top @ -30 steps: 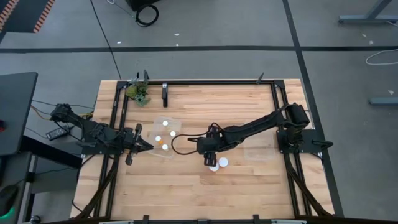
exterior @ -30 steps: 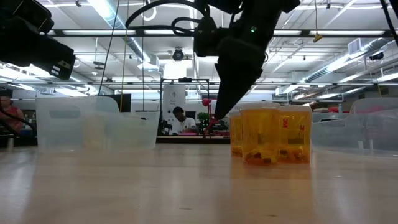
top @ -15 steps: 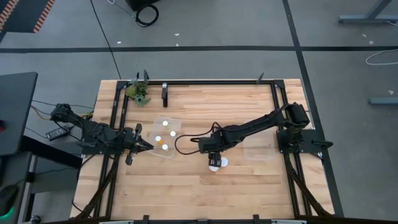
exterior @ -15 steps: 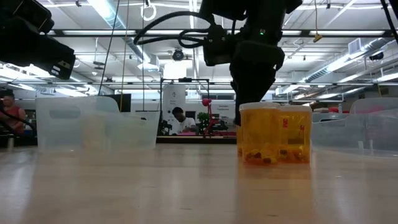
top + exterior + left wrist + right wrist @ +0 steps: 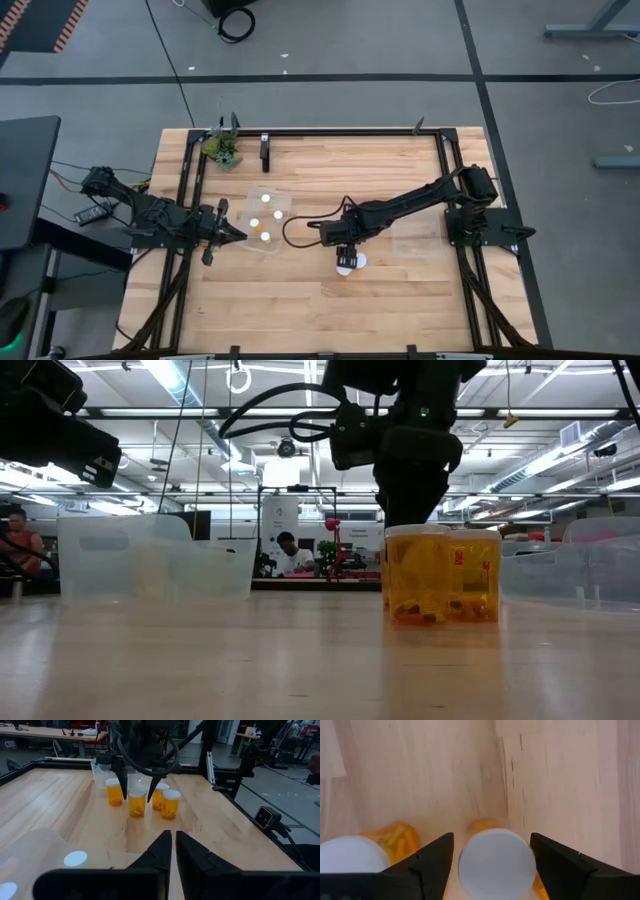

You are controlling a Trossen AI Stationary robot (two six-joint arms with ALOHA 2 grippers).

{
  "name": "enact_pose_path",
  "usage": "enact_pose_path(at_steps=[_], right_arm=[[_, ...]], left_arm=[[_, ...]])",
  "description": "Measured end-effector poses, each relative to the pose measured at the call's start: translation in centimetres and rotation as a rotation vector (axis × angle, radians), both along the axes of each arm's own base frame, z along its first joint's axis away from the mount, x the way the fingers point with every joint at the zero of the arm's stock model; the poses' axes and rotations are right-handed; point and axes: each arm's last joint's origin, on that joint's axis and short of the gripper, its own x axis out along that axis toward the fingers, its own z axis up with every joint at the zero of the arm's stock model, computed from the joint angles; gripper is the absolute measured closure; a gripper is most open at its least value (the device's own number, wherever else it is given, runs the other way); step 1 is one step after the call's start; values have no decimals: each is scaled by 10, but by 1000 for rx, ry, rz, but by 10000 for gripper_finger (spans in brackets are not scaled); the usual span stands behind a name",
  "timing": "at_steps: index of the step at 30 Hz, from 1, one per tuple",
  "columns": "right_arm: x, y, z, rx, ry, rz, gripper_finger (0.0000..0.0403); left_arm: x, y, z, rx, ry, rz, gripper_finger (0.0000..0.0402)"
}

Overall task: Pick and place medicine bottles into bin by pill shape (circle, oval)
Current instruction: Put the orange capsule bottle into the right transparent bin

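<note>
Four orange pill bottles with white caps [image 5: 136, 802] stand in a cluster on the table's middle; two of their caps [image 5: 351, 265] show in the high view. My right gripper [image 5: 491, 837] is open and points down over the cluster. Its fingers stand on either side of one bottle's white cap [image 5: 496, 862] with a gap on each side. A second capped bottle [image 5: 350, 855] stands beside it. My left gripper [image 5: 238, 234] is shut and empty, beside the left clear bin [image 5: 272, 190], which holds several flat white disks.
A second clear bin [image 5: 415, 245] sits to the right of the cluster, and both bins show in the low view [image 5: 150, 555]. A green plant clump [image 5: 222, 150] stands at the far left. A black frame [image 5: 330, 131] edges the table. People sit in the room behind.
My right gripper has shifted a little toward the table's right edge and come over the bottle cluster. It has straightened from a slant to pointing down. The bottles have stayed where they were.
</note>
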Motion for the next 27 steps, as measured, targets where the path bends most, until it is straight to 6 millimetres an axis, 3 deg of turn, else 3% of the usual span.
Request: enact_pose_path(at_steps=[11, 27], right_arm=[[0, -5, 0, 1, 1, -29, 175], [-11, -7, 4, -4, 81, -76, 177]], left_arm=[[0, 0, 0, -1, 0, 0, 367], [0, 0, 0, -1, -1, -1, 362]])
